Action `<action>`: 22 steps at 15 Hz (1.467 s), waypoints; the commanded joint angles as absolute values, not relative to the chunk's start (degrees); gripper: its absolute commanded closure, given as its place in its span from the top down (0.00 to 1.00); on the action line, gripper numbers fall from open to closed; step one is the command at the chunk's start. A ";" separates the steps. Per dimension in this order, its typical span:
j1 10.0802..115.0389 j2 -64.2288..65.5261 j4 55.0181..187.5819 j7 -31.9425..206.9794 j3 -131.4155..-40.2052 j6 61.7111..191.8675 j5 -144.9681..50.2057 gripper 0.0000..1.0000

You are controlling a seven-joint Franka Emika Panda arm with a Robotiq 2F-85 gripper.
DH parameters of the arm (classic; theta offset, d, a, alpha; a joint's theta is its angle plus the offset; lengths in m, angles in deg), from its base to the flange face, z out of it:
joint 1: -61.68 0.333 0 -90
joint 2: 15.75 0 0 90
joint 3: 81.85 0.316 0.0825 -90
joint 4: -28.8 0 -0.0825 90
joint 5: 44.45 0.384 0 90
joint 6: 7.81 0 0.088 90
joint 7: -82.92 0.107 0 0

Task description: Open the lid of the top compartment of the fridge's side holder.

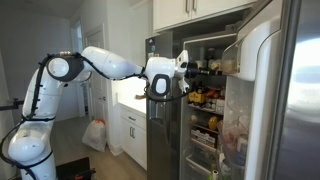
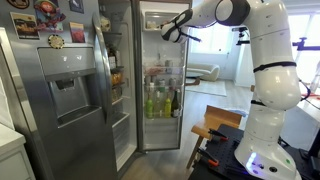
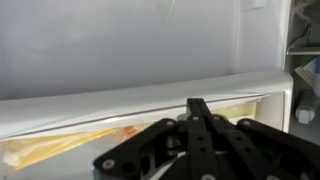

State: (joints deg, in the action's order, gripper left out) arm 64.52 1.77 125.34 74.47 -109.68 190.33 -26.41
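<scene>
The dark grey fridge (image 1: 160, 135) (image 2: 35, 120) stands with one door open and its inside lit. In the wrist view the pale lid (image 3: 120, 60) of the door's top compartment fills the picture, with yellowish contents (image 3: 60, 148) showing under its lower edge. My black gripper (image 3: 200, 105) is shut, with its fingertips together right at that lower edge and nothing held. In both exterior views the gripper (image 1: 184, 78) (image 2: 168, 33) is at the top of the door that holds the bottles (image 2: 160, 100).
The other door, shut and with a dispenser on its outside (image 2: 62, 92), stands close by. Inner shelves hold jars (image 1: 205, 98). White cabinets (image 1: 130, 125) and a white bag (image 1: 94, 135) are beside the fridge.
</scene>
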 commanded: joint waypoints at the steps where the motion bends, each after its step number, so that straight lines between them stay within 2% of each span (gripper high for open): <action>1: 62.99 3.24 122.13 76.15 -108.88 189.42 -26.09 0.00; 15: 64.90 4.36 121.27 75.48 -112.22 184.80 -24.60 0.00; 22: 68.83 2.76 121.91 75.75 -116.69 177.13 -25.27 0.00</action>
State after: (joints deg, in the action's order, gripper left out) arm 66.74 2.94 121.98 75.55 -114.14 182.44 -25.76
